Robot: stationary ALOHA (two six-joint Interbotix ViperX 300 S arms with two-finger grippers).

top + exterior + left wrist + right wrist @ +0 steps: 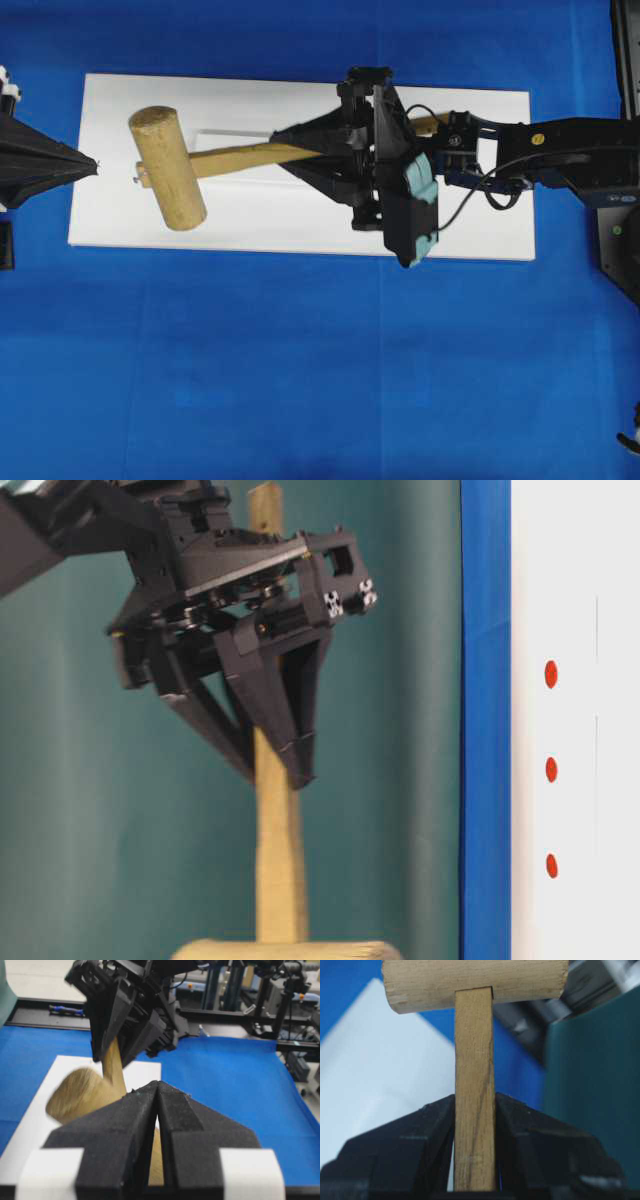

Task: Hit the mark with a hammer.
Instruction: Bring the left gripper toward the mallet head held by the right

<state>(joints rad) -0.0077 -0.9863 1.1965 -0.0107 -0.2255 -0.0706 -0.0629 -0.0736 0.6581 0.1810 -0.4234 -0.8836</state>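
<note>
The hammer, a light wooden mallet, has its thick head over the left part of the white board. Its flat handle runs right into my right gripper, which is shut on it at mid-length. The right wrist view shows the jaws clamping the handle below the head. The hammer appears to be held off the board. My left gripper is shut and empty at the board's left edge, its tips pointing at the blurred head. Three red dots show on a white surface in the table-level view.
Blue cloth covers the table around the board. A teal backdrop stands behind the hammer in the table-level view. The right arm and its cables reach in from the right edge.
</note>
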